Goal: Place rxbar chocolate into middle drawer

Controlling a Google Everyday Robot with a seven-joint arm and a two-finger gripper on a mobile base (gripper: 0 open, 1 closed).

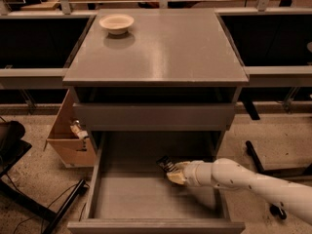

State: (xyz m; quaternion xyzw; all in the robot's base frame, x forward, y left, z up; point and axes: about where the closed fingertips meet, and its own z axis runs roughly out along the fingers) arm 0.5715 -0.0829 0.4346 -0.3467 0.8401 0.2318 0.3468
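Observation:
The middle drawer [146,199] is pulled out wide below the grey cabinet, its flat grey floor showing. My white arm reaches in from the right, and my gripper [171,171] is inside the drawer, over its right middle part. The gripper is opening around the rxbar chocolate [165,163], a small dark bar with pale print that sticks out up and to the left of the fingers. The bar is being let go a little above the drawer floor.
A cream bowl [116,23] sits at the back left of the cabinet top [161,48]. The closed upper drawer front [153,116] is above the open drawer. A cardboard box [70,140] stands on the floor at the left. Black chair legs lie at the lower left.

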